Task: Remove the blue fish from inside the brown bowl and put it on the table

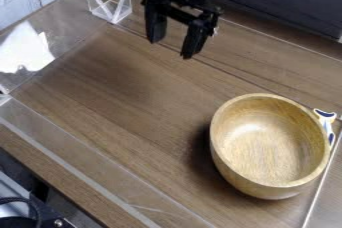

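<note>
Black two-fingered robot gripper (177,36): jaws spread wide, fingers pointing down toward the tabletop, nothing between them. It hangs over the far part of the table and is well apart from the bowl. Whether the fingertips touch the wood cannot be told from this view.

Count: one gripper, one bowl, one clear stand, one small white-and-blue item.

Large round light-tan wooden bowl (270,144) with thick rim and visible grain sits upright at the near right of the table. Its hollow shows only bare wood; no blue fish is visible inside it or elsewhere on the surface. Just beside the bowl's right rim, at the frame edge, lies a small white-and-blue object (326,116), too cropped to identify.

Clear angular plastic stand (108,3) sits at the far left, near the gripper but apart from it.

Surface: broad dark-brown wood-grain table (127,112) with a pale glossy edge strip along the near-left side; a bright reflection falls on the left corner. Behind the table the background is dark. At the bottom left, below the table edge, dark cables and equipment show.
</note>
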`<action>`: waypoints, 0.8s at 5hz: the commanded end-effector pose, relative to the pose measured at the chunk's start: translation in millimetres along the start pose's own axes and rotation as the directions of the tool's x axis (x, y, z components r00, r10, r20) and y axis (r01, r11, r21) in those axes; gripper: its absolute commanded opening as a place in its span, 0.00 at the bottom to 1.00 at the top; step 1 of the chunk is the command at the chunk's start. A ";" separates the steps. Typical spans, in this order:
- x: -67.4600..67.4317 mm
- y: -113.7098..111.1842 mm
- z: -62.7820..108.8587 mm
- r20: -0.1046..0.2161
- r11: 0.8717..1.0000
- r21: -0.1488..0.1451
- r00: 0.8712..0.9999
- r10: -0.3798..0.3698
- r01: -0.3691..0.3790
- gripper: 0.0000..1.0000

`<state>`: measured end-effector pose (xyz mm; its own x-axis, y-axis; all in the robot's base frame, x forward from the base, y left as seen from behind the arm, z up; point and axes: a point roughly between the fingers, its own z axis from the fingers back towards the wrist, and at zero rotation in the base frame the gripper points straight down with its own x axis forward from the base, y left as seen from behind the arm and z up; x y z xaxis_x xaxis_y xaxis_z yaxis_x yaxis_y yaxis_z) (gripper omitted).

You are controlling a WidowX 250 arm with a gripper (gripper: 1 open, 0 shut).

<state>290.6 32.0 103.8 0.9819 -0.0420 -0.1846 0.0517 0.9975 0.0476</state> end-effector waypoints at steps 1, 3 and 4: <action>4.6 -4.6 15.0 0.068 1.000 0.010 0.998 -0.006 0.005 1.00; 8.7 -12.8 -6.2 0.051 1.000 -0.002 0.998 0.024 -0.024 1.00; 21.4 -14.8 -10.7 0.068 0.998 -0.031 0.996 0.050 -0.048 1.00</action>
<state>298.4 17.3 71.1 0.9829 0.0092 -0.1837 -0.0054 0.9998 0.0213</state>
